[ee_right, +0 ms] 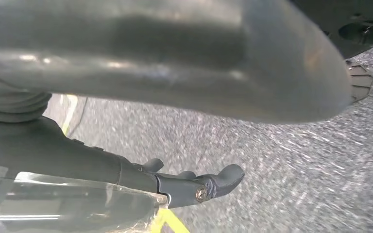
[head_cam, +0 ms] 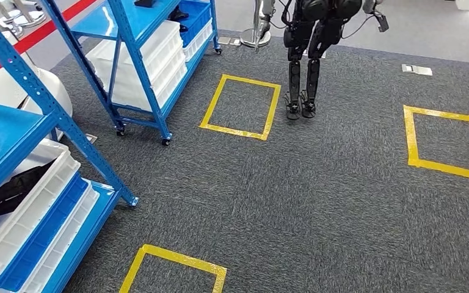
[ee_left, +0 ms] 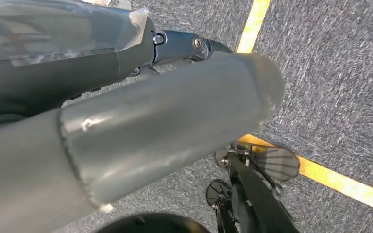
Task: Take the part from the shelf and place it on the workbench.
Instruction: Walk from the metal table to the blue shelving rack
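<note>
Head view: a blue shelf (head_cam: pixel 33 177) stands at 8 o'clock, holding white bins (head_cam: pixel 27 210); a dark part (head_cam: pixel 6 192) lies in the upper bin. A second blue rack (head_cam: pixel 140 61) stands at 11 o'clock. Yellow tape squares (head_cam: pixel 241 107) mark the grey carpet (head_cam: pixel 317 201); another robot (head_cam: pixel 308 55) stands at 12 o'clock.

Left hand (ee_left: pixel 170 111) and right hand (ee_right: pixel 175 68) — both hang over the carpet, fingers extended, grasping nothing.
</note>
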### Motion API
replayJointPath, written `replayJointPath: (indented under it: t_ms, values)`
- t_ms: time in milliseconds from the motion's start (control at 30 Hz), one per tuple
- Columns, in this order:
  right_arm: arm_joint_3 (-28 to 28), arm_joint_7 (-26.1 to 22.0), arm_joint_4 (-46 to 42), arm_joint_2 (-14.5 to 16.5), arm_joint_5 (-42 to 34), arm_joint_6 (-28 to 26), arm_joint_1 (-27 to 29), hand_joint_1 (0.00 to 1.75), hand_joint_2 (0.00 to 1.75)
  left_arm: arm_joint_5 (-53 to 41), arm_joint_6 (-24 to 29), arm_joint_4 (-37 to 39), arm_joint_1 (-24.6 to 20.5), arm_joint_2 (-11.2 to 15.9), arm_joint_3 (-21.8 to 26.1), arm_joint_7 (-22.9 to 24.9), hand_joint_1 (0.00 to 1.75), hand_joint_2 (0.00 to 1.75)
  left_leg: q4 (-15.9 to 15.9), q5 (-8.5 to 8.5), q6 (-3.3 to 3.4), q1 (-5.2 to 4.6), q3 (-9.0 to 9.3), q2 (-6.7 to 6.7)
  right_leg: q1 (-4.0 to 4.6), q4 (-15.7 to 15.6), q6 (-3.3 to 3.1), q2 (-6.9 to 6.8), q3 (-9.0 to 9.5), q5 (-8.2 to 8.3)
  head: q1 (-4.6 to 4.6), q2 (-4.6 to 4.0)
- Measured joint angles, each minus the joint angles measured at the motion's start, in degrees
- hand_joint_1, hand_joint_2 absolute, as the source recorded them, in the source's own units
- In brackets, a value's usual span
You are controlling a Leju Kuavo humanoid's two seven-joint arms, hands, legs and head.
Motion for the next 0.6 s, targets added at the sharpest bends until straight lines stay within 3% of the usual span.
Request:
replayJointPath:
  t_ms: [67, 133, 200, 267, 333, 367, 400, 433, 467, 500, 567, 600]
  values:
    - [0.5, 0.0, 0.0, 0.1, 0.1, 0.0, -0.2, 0.0, 0.0, 0.0, 0.0, 0.0, -0.2, -0.1, -0.2, 0.2, 0.0, 0.0, -3.1, 0.41, 0.59, -0.64, 1.44, 1.26, 0.14, -0.1, 0.34, -1.09, 0.16, -0.2, 0.02, 0.0]
    - [0.9, 0.0, 0.0, 0.1, 0.2, 0.0, -0.3, 0.0, 0.0, 0.0, 0.0, 0.0, -0.1, -0.3, -0.3, 0.2, 0.0, 0.0, -3.6, 0.78, 0.95, -0.58, 1.55, -0.18, 0.24, -0.2, 0.79, -2.07, 0.4, -0.4, -0.02, 0.0]
    - [1.2, 0.0, 0.0, 0.0, 0.3, -0.1, -0.3, 0.0, 0.0, 0.0, 0.0, 0.0, 0.1, -0.5, -0.3, 0.2, 0.0, 0.0, -4.7, 1.62, 1.34, -0.15, 2.12, -1.56, 0.22, 1.4, 1.12, -0.17, 0.06, -1.36, 0.1, 0.0]
    - [1.4, 0.0, -0.1, -0.1, 0.3, -0.1, -0.2, 0.0, 0.0, 0.0, 0.1, 0.0, 0.0, -0.7, -0.3, 0.1, 0.0, 0.0, -5.3, 2.21, 1.66, 0.15, 2.36, -2.98, -0.11, 7.0, 1.0, 3.39, -2.46, -4.1, 0.32, 0.0]
    - [1.5, 0.2, -0.1, -0.3, 0.3, 0.0, 0.0, 0.0, 0.0, -0.2, 0.1, 0.0, -0.1, -0.7, -0.3, 0.1, 0.0, 0.0, -5.3, 2.36, 1.81, 0.23, 2.19, -4.74, -0.51, 13.9, 1.1, 4.82, -5.88, -6.65, 0.41, 0.0]
    - [1.5, 0.2, -0.1, -0.4, 0.2, 0.0, 0.1, 0.0, 0.0, -0.3, 0.0, 0.0, -0.1, -0.7, -0.3, 0.1, 0.0, 0.0, -5.2, 2.37, 1.75, 0.29, 2.15, -5.67, -0.73, 15.2, 1.51, 5.0, -6.64, -6.77, 0.4, 0.0]
    - [1.6, 0.3, -0.1, -0.5, 0.2, 0.1, 0.1, 0.0, 0.0, -0.5, -0.1, 0.0, 0.0, -0.7, -0.3, 0.0, 0.0, 0.0, -5.1, 2.36, 1.6, 0.38, 2.15, -6.56, -0.96, 14.3, 2.14, 5.14, -6.37, -5.94, 0.41, 0.0]
    - [1.7, 0.3, -0.1, -0.7, 0.1, 0.1, 0.1, 0.0, 0.0, -0.6, -0.1, 0.0, 0.0, -0.8, -0.3, 0.0, 0.0, 0.0, -5.0, 2.32, 1.38, 0.5, 2.16, -7.4, -1.26, 11.4, 2.88, 5.55, -5.13, -4.41, 0.41, 0.0]
    - [1.7, 0.2, -0.1, -0.8, 0.1, 0.1, 0.1, 0.0, 0.0, -0.7, -0.1, 0.0, 0.0, -0.8, -0.3, -0.1, 0.0, 0.0, -4.7, 2.21, 1.06, 0.63, 2.06, -8.17, -1.66, 7.6, 3.62, 6.72, -3.42, -2.71, 0.45, 0.0]
    - [1.8, 0.2, -0.2, -0.8, 0.1, 0.1, 0.1, 0.0, 0.0, -0.7, -0.2, 0.0, 0.0, -0.8, -0.3, -0.2, 0.0, 0.0, -4.3, 1.98, 0.61, 0.58, 1.86, -8.92, -1.85, 4.1, 3.96, 7.86, -2.04, -1.37, 0.55, 0.0]
    - [2.0, 0.1, -0.2, -0.9, 0.0, 0.1, 0.1, 0.0, 0.0, -0.7, -0.2, 0.0, -0.1, -0.8, -0.3, -0.4, 0.0, 0.0, -3.7, 1.63, -0.2, 0.45, 1.38, -10.11, -1.93, 0.6, 3.49, 9.21, -0.62, -0.24, 0.5, 0.0]
    - [2.0, 0.1, -0.2, -0.9, 0.0, 0.1, 0.0, 0.0, 0.0, -0.8, -0.2, 0.0, 0.0, -0.7, -0.3, -0.6, 0.0, 0.0, -3.6, 1.61, -0.55, 0.44, 1.2, -10.67, -1.71, 0.4, 2.88, 8.78, -0.51, -0.18, 0.43, 0.0]
